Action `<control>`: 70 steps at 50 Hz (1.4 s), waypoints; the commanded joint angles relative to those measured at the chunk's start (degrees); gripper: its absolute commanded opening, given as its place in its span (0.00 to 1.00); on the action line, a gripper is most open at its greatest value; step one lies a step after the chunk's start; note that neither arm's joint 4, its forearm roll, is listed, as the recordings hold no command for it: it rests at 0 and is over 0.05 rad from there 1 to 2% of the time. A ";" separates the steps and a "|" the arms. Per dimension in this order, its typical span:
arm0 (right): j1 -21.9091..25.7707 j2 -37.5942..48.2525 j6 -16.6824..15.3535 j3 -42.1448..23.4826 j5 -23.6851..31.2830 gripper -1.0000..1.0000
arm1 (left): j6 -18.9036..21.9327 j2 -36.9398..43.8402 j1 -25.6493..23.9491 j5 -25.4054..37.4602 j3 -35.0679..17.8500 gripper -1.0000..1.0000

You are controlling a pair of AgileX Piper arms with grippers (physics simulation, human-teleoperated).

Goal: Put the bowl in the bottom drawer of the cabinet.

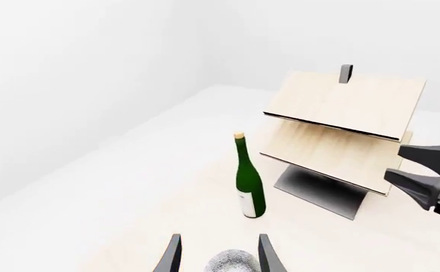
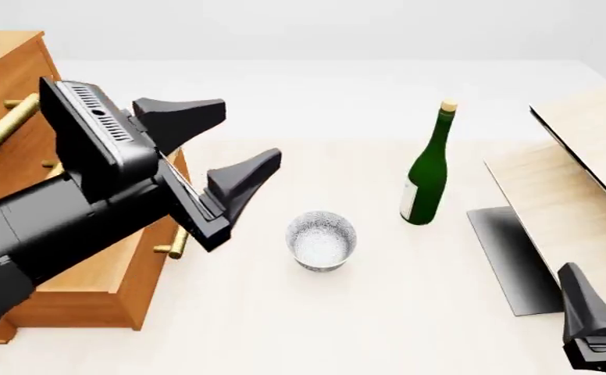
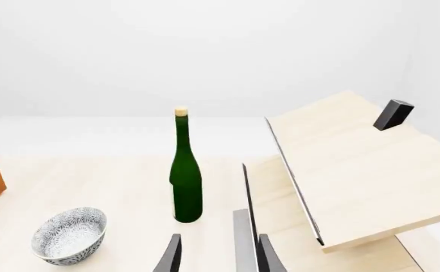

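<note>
The left gripper (image 2: pixel 235 152) fills the left half of the front view, and its black body hides much of the cabinet (image 2: pixel 6 70) and most of the bottom drawer (image 2: pixel 115 285). Only one drawer wall, a corner and part of a brass bar handle (image 2: pixel 176 242) below the fingers can be seen; the drawer stands pulled out from the cabinet, its interior largely covered by the arm. The left jaws stand wide apart and hold nothing. In the left wrist view only the fingertips show, with the bowl's rim between and below them, cut off by the frame edge.

The right gripper (image 2: pixel 595 328) is cropped at the front view's lower right corner; only one finger shows there. In the right wrist view its two fingertips stand wide apart with nothing between them.

The bowl (image 2: pixel 322 239) sits upright on the pale table (image 2: pixel 386 328), just off the drawer's front corner and not touching it. A green wine bottle (image 2: pixel 426 168) stands upright near the bowl, farther back and to the right. Bare table lies in front of the bowl. Tilted light-wood panels (image 2: pixel 584 180) on a dark base (image 2: pixel 511 262) occupy the right edge, partly out of frame.
</note>
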 commanded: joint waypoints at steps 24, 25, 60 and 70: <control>0.00 0.00 0.00 0.00 0.00 1.00 | -3.04 15.82 0.84 11.67 -15.90 1.00; -0.01 0.00 0.01 0.00 0.00 1.00 | -3.23 16.12 0.89 12.04 -16.29 1.00; -0.01 0.00 0.00 0.00 0.00 1.00 | -7.72 30.56 0.88 24.09 -29.44 1.00; 0.00 0.01 0.00 0.00 0.00 1.00 | -8.34 34.88 2.05 27.90 -34.21 1.00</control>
